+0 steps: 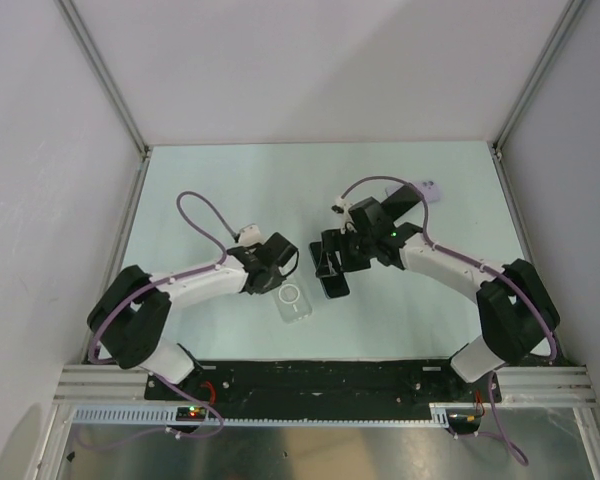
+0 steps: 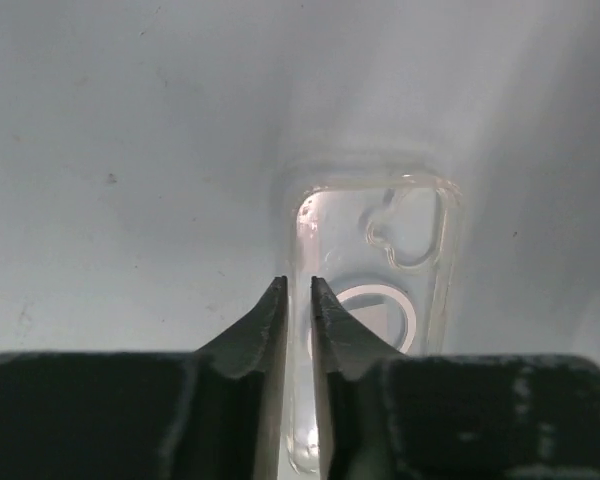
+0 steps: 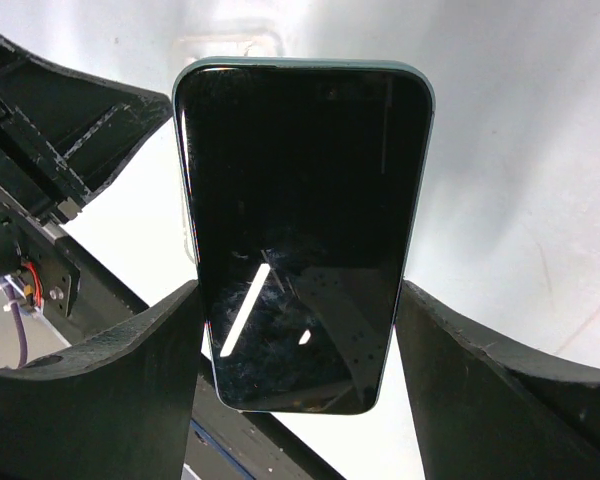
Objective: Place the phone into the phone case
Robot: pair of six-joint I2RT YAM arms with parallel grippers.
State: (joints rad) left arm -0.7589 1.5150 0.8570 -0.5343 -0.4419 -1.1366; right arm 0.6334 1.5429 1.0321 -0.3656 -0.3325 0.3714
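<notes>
The left claw point(image 2: 300, 290) is almost closed. Its two tips sit on either side of one thin side wall of the phone case point(image 2: 340, 240), so it looks like it is opening around that wall. The case lies flat on the table point(image 2: 130, 150) with its open side up, close in front of the left arm.

The right claw point(image 3: 300, 290) is spread wide, but it is not empty. It holds the phone point(image 3: 300, 180) by its two long sides, one finger on each side. From above, the phone is just to the right of the case, near it but not touching it. It looks lifted off the table, though I can't be sure.

So I think the job is in the middle. Only the phone is picked up, but the phone is not in the case yet. Next, the right arm will set the phone down on the table, away from the case.

The phone is dark and shiny, with rounded corners, a thin pale green rim and some smudges on the glass. The case is see-through, with a white ring point(image 2: 380, 315) in its back and a hole for the camera.
</notes>
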